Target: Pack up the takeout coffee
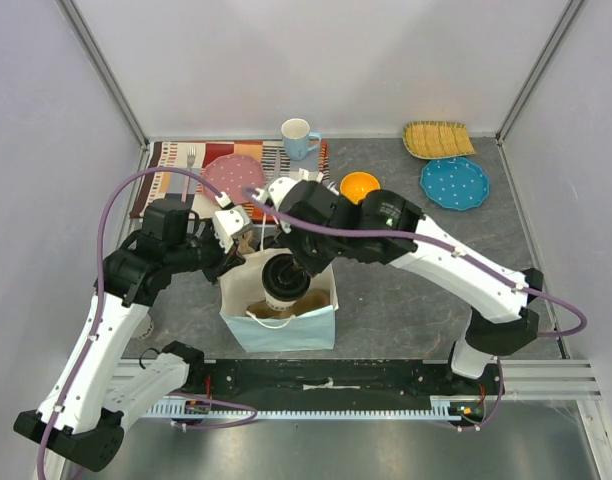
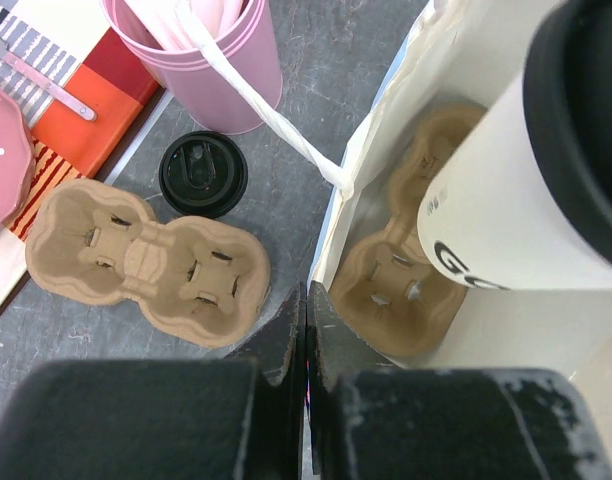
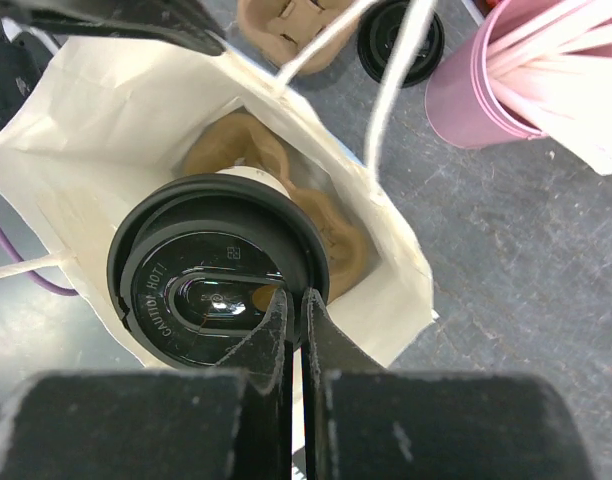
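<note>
Hanging in the mouth of the light-blue paper bag [image 1: 281,328] at the near middle of the table is the small off-white paper cup [image 2: 486,190], its round black plastic lid on. It is tilted, with its base down near a brown moulded-pulp carrier [image 2: 386,290] that lies on the bag's floor. Whether the cup sits in one of the carrier's pockets I cannot tell.

The right gripper [image 3: 294,300] has its fingers pinched almost together on the lid's rim — one finger on top of the lid, one outside it. The left gripper [image 2: 306,300] is likewise nearly closed, nipping the bag's rim at its far-left corner.

Outside the bag, on the grey table to its far left, lies a second brown pulp carrier [image 2: 146,260], and just beyond it a loose black lid [image 2: 203,175]. Beside that lid stands a tall pink cup [image 2: 211,90] holding pale flat sticks. Farther back are a light-blue handled mug [image 1: 298,137] and an orange bowl [image 1: 359,186].
</note>
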Robot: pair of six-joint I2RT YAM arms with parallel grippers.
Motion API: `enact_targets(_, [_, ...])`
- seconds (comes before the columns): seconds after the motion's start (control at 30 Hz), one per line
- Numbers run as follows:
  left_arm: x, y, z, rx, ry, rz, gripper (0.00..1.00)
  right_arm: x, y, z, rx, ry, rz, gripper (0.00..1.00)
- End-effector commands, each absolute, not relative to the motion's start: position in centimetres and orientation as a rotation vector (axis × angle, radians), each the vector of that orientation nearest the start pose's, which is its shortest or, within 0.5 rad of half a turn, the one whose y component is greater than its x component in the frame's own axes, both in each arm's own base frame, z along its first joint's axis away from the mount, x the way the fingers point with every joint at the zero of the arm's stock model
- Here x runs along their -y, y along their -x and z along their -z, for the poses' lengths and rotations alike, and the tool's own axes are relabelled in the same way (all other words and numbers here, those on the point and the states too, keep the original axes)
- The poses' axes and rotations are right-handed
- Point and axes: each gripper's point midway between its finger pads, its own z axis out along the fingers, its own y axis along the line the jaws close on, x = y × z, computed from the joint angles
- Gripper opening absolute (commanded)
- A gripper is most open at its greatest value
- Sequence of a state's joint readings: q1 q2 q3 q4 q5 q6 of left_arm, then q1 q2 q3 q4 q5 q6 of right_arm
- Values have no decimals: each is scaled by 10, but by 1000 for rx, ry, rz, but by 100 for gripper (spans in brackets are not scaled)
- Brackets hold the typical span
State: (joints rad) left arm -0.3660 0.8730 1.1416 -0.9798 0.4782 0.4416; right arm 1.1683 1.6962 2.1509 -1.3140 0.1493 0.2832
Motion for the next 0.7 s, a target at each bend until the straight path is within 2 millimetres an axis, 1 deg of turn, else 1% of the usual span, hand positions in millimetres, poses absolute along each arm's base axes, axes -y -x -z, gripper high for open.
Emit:
enact_targets(0.0, [147, -191, -271, -1882, -1090, 520, 2, -344, -155, -333, -2159, 1061, -338, 0])
enact_targets(0.1, [148, -190, -271, -1882, -1089, 527, 2, -347, -147, -322, -2145, 1140, -279, 0])
enact_targets(0.13, [147, -190, -271, -1879, -1090, 525, 2, -347, -146, -318, -2135, 1178, -260, 0])
enact_targets(0.17, [147, -190, -271, -1880, -1091, 525, 2, -346, -143, -309, -2141, 1213, -237, 0])
enact_targets(0.2, [148, -190, -271, -1880, -1091, 527, 2, -343, -143, -306, -2141, 1229, -223, 0])
enact_targets(0.27, [148, -189, -271, -1875, -1095, 526, 2, -336, -145, -296, -2140, 1268, -159, 0])
enact_targets(0.3, [148, -189, -272, -1871, -1095, 527, 2, -333, -148, -294, -2138, 1267, -132, 0])
enact_targets(0.5, [147, -189, -272, -1865, -1102, 522, 2, -335, -152, -269, -2169, 1332, -41, 0])
enact_targets(0.67, [147, -188, -272, -1858, -1103, 517, 2, -329, -152, -246, -2187, 1393, 22, 0])
